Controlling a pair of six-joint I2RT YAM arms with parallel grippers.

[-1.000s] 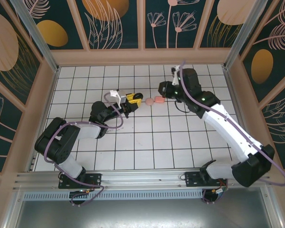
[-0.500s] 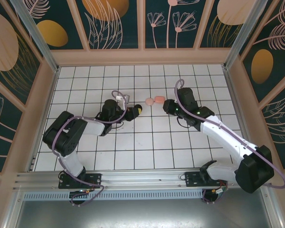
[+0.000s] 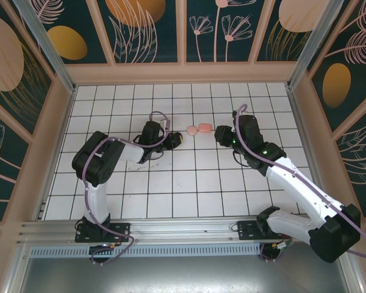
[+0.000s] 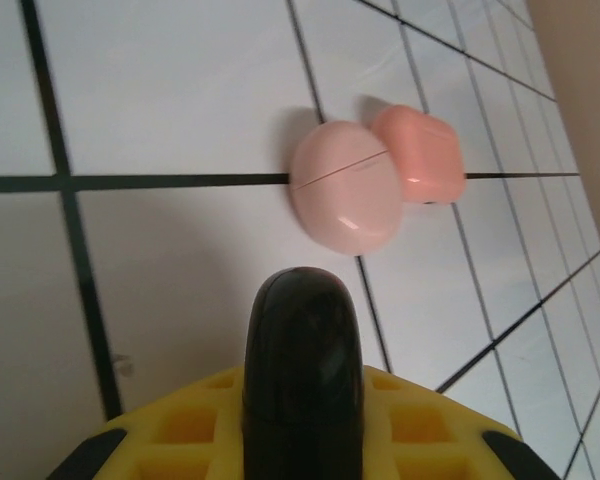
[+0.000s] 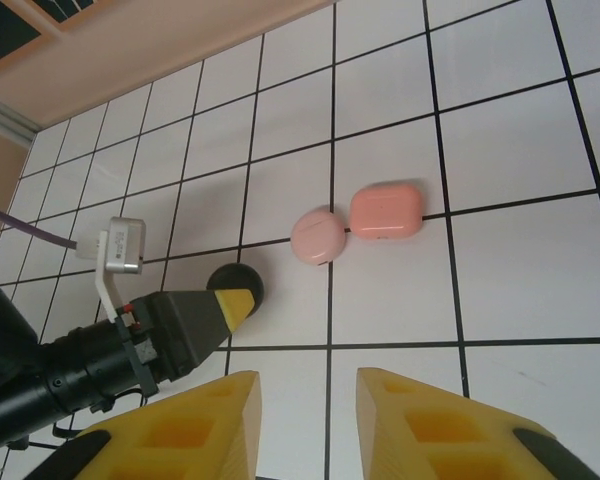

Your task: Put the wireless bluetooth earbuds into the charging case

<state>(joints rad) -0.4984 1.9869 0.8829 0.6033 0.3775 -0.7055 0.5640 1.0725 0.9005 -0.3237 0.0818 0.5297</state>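
Closest in, the left gripper [image 4: 302, 425] is clenched on the black case [image 4: 302, 330], pinching it between the yellow pads [image 4: 180, 440]. My guess is that grip leaves the top of the case reachable for the other arm. The right gripper [image 5: 308, 385] hangs across from it with its fingers spread and nothing between them, so it looks like the free hand for picking.

Just past the black case, on the tiled table [image 4: 180, 90], the pale pink case [image 4: 346, 187] and coral case [image 4: 420, 153] sit right up against each other, both lids closed. Can't tell whether any earbuds are inside.
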